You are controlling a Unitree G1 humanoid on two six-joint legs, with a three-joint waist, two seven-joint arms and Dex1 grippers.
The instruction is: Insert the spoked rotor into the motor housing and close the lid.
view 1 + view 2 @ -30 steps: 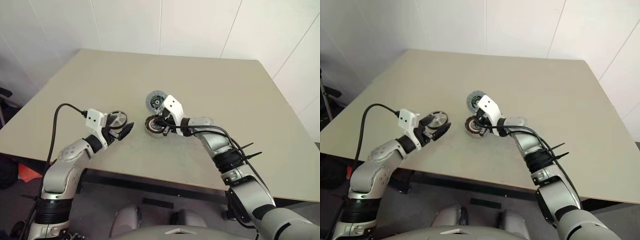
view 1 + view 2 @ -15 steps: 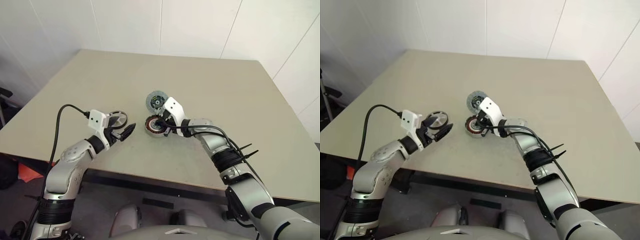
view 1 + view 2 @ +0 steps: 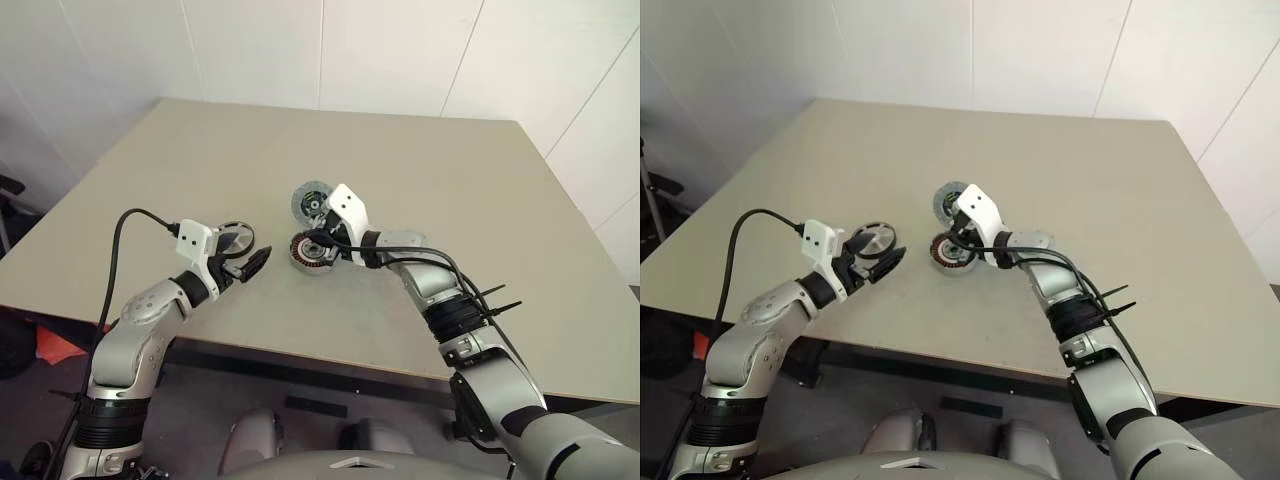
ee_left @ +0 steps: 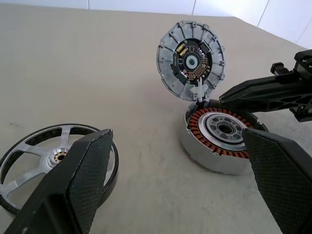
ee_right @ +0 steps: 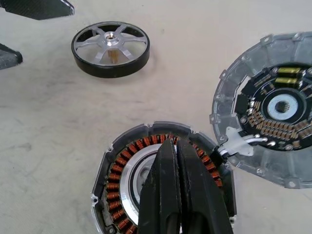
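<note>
On a matte beige tabletop [image 3: 420, 190], the round motor housing [image 5: 161, 183], a shallow ring lined with copper-coloured windings around a silver centre, lies open near the middle. The right gripper [image 5: 178, 161], its two black fingers pressed together with nothing between them, reaches nearly level over the housing's far rim; whether the tips touch it cannot be told. Just beyond the housing and joined to its rim by a small white tab, the flat grey-blue lid [image 4: 191, 60] with its dark circuit-covered centre stands swung open, tilted up on its edge. Well to the left lies the spoked rotor [image 5: 110, 48], a shiny silver wheel with spoke cutouts around a central hub and a dark outer rim, flat on the table. The left gripper [image 3: 248, 262] hangs just beside the rotor, fingers spread wide and holding nothing, pointing toward the housing.
</note>
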